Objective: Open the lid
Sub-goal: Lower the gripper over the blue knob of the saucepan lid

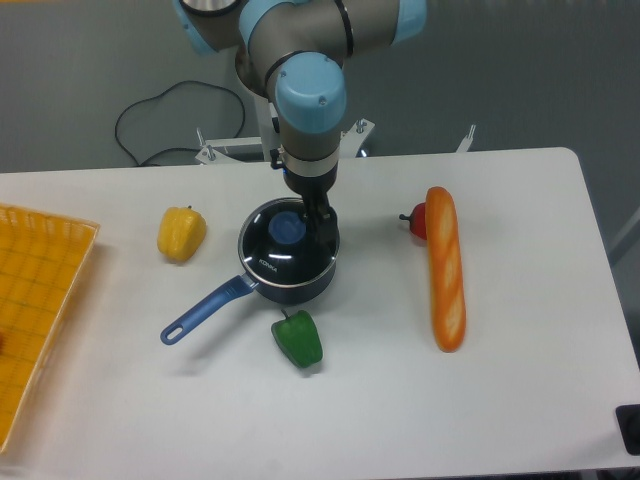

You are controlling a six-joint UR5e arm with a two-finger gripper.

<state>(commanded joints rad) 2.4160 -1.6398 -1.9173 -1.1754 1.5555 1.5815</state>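
The gripper (318, 222) hangs over the right part of the lid (285, 250), its dark fingers pointing down beside the blue knob (288, 229); from this fixed view the wrist hides the jaws, so I cannot tell how far apart they stand, and nothing shows that they have hold of anything. The lid sits flat on the saucepan (320, 278), closed, so the step in hand is, as I judge it, lining up over the knob before closing on it. To do that well the gripper needs to shift a little to the left of where it is, so that the knob lies midway between the fingers and not against one of them; a closing off-centre would likely push the lid sideways or tip it on the rim. Once centred, the fingers should drop low enough to take the knob by its sides, close firmly, and then lift straight up so the glass disc comes off level. The saucepan is light and free on the table (520, 380), so a skewed pull could drag it along by its long handle (205, 312), which points down and left from the pan. Near the pan lie a green pepper (298, 339) just below it, a yellow pepper (181, 232) to its left, and a baguette (446, 267) well to its right.
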